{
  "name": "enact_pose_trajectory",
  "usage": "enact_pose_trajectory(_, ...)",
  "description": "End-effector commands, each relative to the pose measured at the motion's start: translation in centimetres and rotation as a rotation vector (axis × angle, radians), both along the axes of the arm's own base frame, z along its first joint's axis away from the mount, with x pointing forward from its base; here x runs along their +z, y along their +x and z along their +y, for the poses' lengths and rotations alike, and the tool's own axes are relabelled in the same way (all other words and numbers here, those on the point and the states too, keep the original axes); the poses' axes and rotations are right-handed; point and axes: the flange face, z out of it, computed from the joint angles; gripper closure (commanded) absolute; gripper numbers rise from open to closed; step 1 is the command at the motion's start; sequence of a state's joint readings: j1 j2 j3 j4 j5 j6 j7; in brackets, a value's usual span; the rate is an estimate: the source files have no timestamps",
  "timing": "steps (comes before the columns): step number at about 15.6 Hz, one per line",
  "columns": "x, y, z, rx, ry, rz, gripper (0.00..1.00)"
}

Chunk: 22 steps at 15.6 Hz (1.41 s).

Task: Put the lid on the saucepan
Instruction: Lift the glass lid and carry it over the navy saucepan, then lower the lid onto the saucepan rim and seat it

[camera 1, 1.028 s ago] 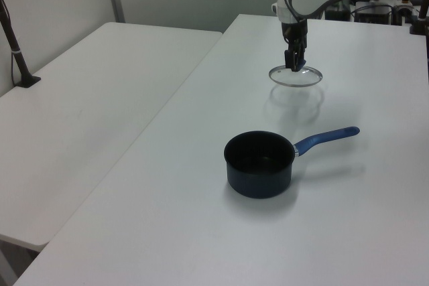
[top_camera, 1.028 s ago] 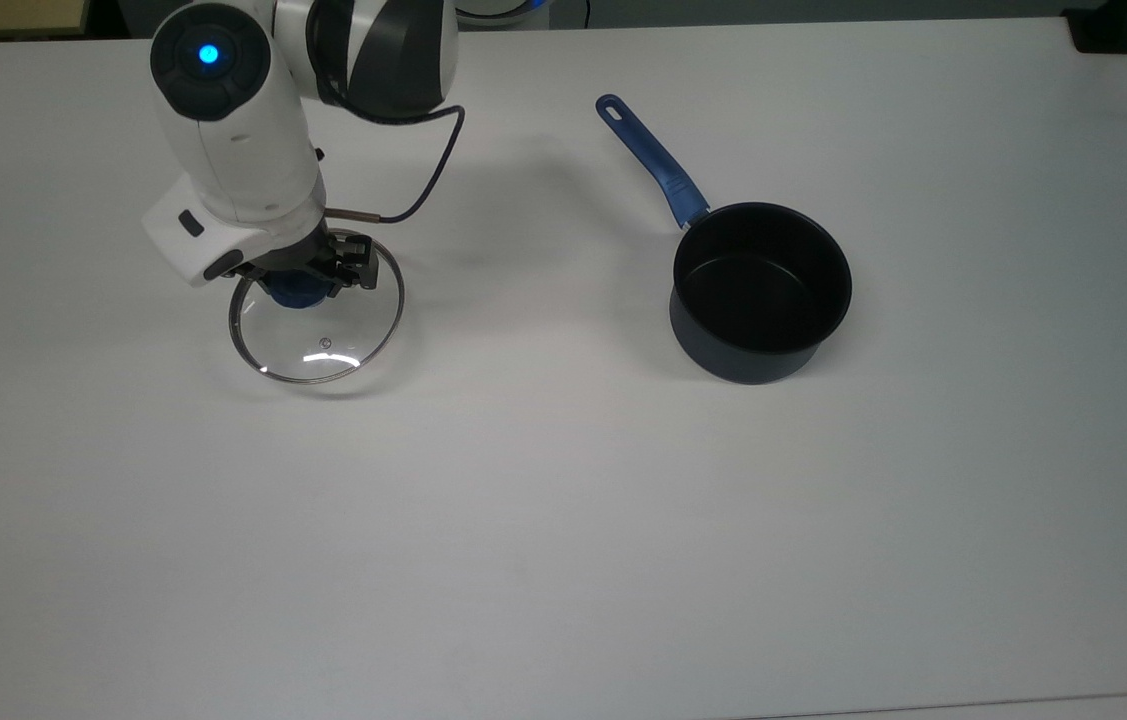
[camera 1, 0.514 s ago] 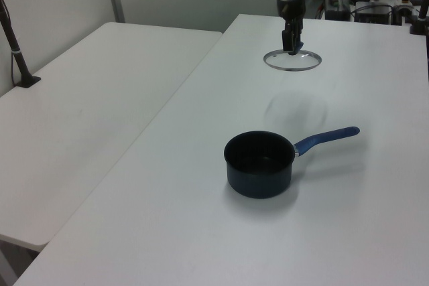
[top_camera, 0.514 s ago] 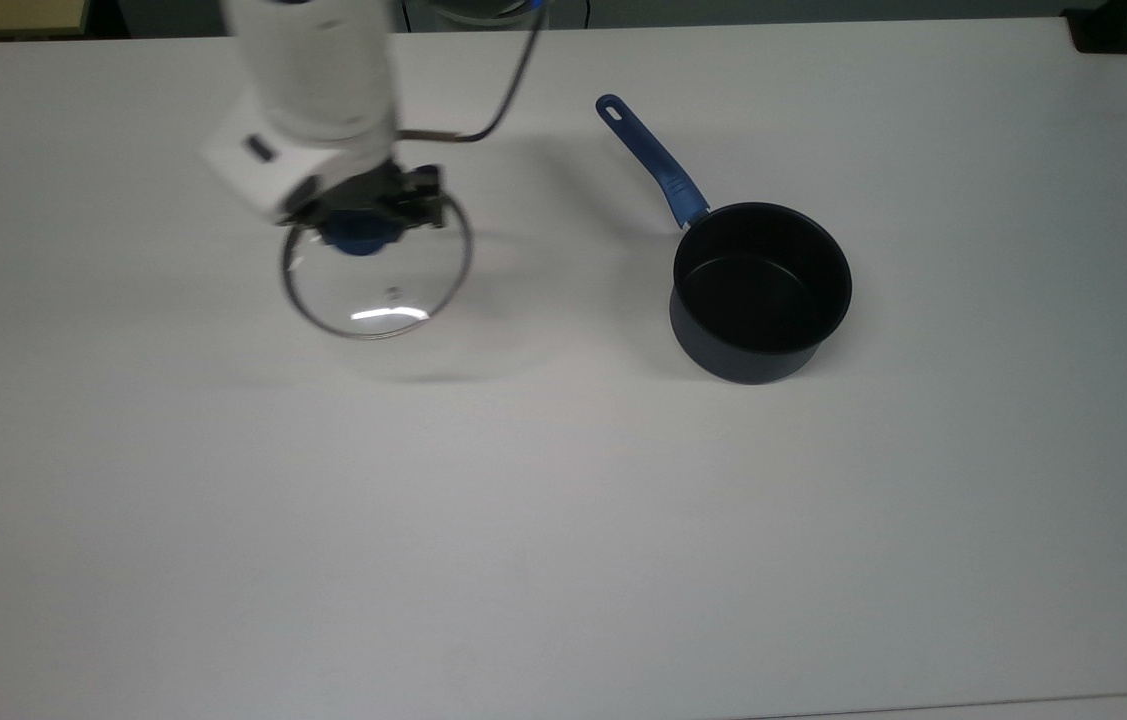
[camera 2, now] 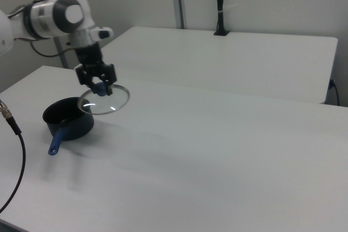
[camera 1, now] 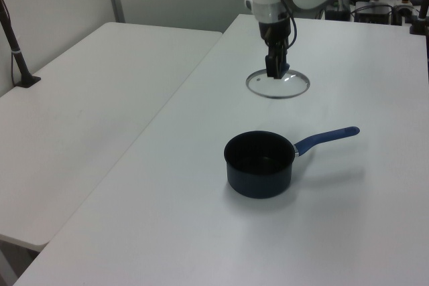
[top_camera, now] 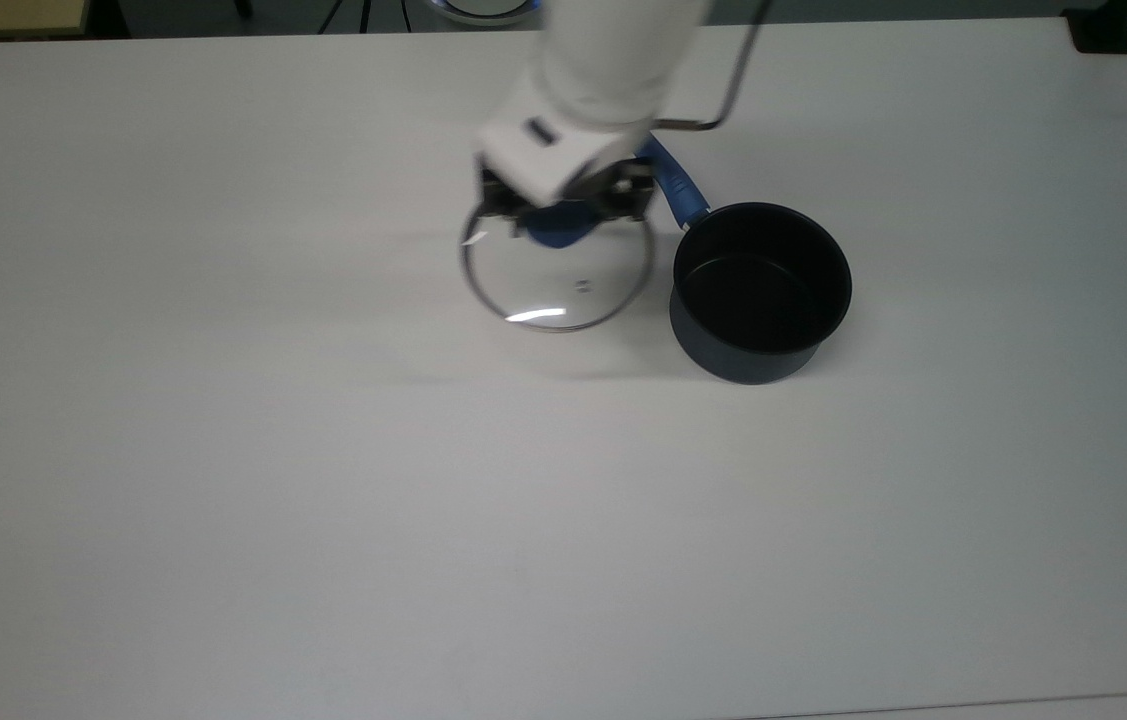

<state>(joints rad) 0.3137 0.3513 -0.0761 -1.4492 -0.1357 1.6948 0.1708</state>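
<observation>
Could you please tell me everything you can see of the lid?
The lid is a round disc of clear glass with a thin metal rim, a blue knob at its centre and a small vent. The gripper is shut on the knob and holds the lid roughly level in the air, clear of the table. In the top view it lies just left of the saucepan, not yet over it. Only the gripper touches it.
</observation>
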Motion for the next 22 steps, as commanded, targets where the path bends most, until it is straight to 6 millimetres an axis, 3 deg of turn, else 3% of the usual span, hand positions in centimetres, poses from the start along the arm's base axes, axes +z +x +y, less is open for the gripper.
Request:
enact_pose_trajectory(1, 1.0, -2.1, 7.0, 0.004, -0.034, -0.025, 0.51)
enact_pose_trajectory(6, -2.5, -3.4, 13.7, 0.001, -0.058, -0.021, 0.51)
enact_pose_trajectory(10, -4.1, -3.6, 17.1, -0.012, -0.057, -0.046, 0.51)
enact_pose_trajectory(22, -6.6, -2.6, 18.4, -0.037, -0.056, -0.071, 0.5)
